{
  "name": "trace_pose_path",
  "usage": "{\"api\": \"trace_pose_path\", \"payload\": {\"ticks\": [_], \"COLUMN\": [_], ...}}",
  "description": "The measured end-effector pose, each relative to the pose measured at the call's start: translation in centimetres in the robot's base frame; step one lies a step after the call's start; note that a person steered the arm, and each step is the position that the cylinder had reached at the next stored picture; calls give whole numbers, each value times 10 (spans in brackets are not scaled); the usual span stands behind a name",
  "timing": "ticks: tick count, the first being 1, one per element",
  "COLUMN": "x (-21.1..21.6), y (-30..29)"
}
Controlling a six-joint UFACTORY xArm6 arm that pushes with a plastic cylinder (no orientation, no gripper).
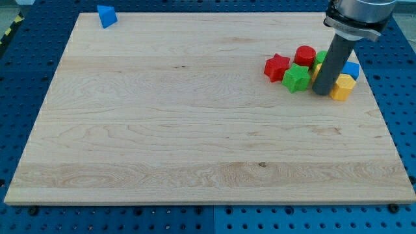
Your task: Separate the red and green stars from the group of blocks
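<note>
Tip: my tip (322, 93) has no jaws to open or close; it sits inside the cluster, just right of the green star (296, 78).
Stars: the red star (277, 67) touches the green one on the cluster's left edge, ready for pushing leftward.

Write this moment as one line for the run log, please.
my tip inside cluster, right of green star block | red star block at cluster's left | stars not yet separated
</note>
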State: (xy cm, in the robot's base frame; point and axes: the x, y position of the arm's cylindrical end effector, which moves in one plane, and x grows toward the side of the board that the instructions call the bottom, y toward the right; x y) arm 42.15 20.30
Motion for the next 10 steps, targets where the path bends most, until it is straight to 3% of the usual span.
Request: {"api": "trace_pose_path", "payload": {"ticks": [2, 4, 10], "x": [-11, -49, -144], "y": [-68, -114, -359]}}
